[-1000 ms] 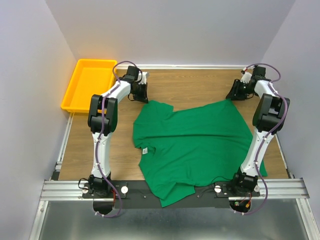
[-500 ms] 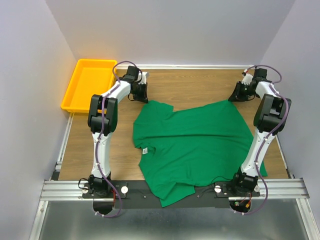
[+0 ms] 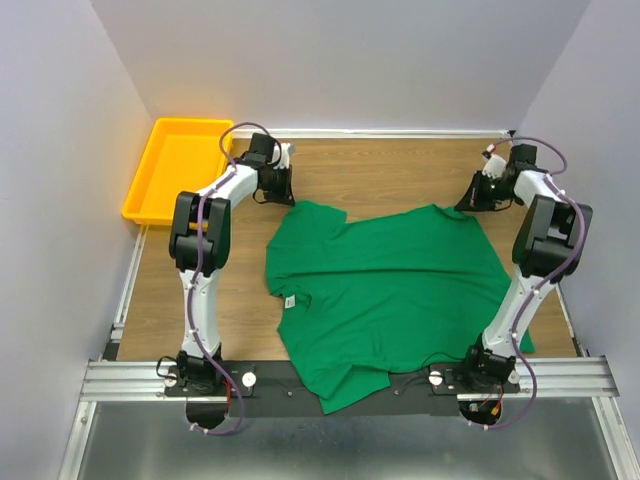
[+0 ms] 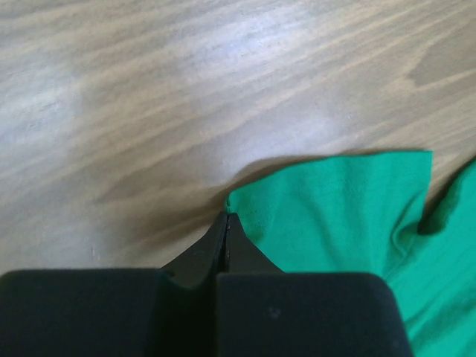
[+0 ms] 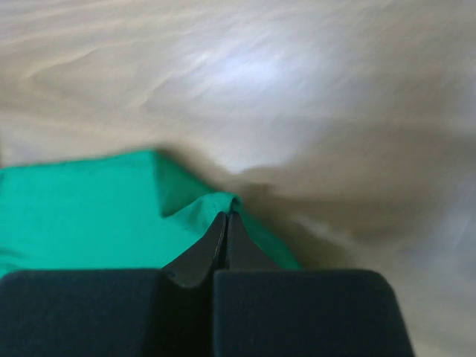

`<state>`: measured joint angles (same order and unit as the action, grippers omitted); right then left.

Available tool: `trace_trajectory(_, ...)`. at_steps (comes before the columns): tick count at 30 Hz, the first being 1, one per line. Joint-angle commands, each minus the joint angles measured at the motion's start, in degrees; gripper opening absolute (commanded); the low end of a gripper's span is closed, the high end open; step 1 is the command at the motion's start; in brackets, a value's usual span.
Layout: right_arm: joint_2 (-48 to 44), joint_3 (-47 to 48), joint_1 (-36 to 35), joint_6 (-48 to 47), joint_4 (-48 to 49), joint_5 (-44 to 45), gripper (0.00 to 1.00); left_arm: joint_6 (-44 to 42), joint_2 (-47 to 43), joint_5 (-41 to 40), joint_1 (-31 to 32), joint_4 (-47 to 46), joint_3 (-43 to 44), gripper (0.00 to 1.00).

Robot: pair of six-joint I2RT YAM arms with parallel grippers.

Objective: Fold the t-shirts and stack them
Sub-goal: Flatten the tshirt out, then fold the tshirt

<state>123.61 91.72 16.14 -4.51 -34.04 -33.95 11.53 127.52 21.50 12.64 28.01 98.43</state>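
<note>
One emerald-green t-shirt [image 3: 390, 285] lies spread on the wooden table, with its white neck label [image 3: 290, 300] toward the left. My left gripper [image 3: 287, 198] is at the shirt's far-left corner. In the left wrist view the left gripper [image 4: 227, 217] is shut, with the corner of the t-shirt [image 4: 335, 216] meeting its tips. My right gripper [image 3: 467, 204] is at the far-right corner. In the right wrist view the right gripper [image 5: 227, 216] is shut on a raised fold of the t-shirt [image 5: 74, 216].
A yellow tray [image 3: 180, 165] sits at the far-left corner of the table. The shirt's near edge hangs over the metal rail [image 3: 130, 378] between the arm bases. Walls close in the table on three sides.
The right gripper closed on the shirt's far-right corner and shifted slightly toward the arm bases. The left gripper hardly moved while staying shut.
</note>
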Motion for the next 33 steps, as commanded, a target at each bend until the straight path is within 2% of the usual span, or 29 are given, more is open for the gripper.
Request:
trace_trajectory(1, -14.6, -8.11, 0.29, -2.86, 3.45, -5.85, 0.01, 0.86, -9.46, 1.26, -0.52, -6.98, -3.68, 0.0)
trace_trajectory(4, -25.06, -11.82, 0.38, -4.98, 4.33, -6.65, 0.01, 1.48, -16.76, 1.7, -0.52, -12.6, -10.08, 0.0)
trace_trajectory(8, -35.88, -10.08, 0.3, -5.25, 4.25, -7.35, 0.01, 2.97, -27.57, 1.62, -0.52, -17.89, -12.56, 0.0)
trace_trajectory(12, -41.78, 0.71, 0.38, -3.05, 3.98, -8.5, 0.01, 4.55, -38.99, 1.53, -0.34, -22.2, -10.11, 0.0)
trace_trajectory(13, -42.31, 7.18, 0.38, -1.57, 3.98, -8.41, 0.0, 4.99, -43.72, 1.44, -0.25, -23.34, -9.32, 0.0)
trace_trajectory(16, -42.75, 19.93, 0.64, 1.17, 4.07, -7.09, 0.0, 6.57, -52.1, -0.66, -0.16, -27.74, -4.49, 0.0)
trace_trajectory(19, -42.75, 27.52, 1.43, 3.1, 5.64, -4.29, 0.0, 7.8, -57.45, -4.78, 0.01, -30.73, 3.15, 0.0)
trace_trajectory(23, -43.28, 39.73, 1.61, 3.46, 7.58, 2.47, 0.01, 8.59, -59.32, -7.08, 0.01, -30.91, 16.66, 0.0)
trace_trajectory(26, -44.68, 44.23, 1.61, 4.16, 10.22, 7.04, 0.0, 9.74, -60.2, -7.7, 0.01, -31.17, 20.99, 0.0)
trace_trajectory(33, -48.29, 46.7, 1.61, 4.34, 16.02, 16.72, 0.01, 10.88, -61.96, -8.4, 0.01, -31.53, 22.68, 0.0)
